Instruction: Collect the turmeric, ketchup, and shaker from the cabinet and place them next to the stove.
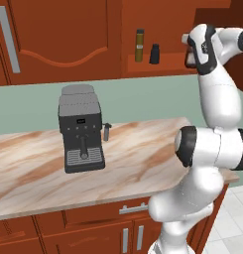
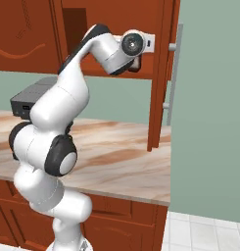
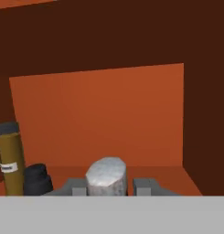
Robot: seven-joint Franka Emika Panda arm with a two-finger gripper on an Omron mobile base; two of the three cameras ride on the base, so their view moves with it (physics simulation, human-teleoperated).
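In the hand view my gripper (image 3: pixel 109 185) is inside the cabinet (image 3: pixel 109 114) niche. Its two fingertips are closed on either side of the ketchup (image 3: pixel 106 172), of which only the pale grey cap shows. Left of it on the same shelf stand the turmeric (image 3: pixel 10 162), a tall olive jar with a dark cap, and the small black shaker (image 3: pixel 38 179). From the left base view the turmeric (image 1: pixel 139 45) and shaker (image 1: pixel 154 54) stand side by side in the niche, with my white hand just to their right. The stove is out of view.
A dark grey espresso machine (image 1: pixel 81 129) stands on the marble counter (image 1: pixel 143 158) below the niche, with closed cabinet doors (image 1: pixel 58 34) above it. The cabinet's open door (image 2: pixel 158 73), seen edge-on, hangs over the counter, and a grey bar handle (image 2: pixel 175 73) sits beside it.
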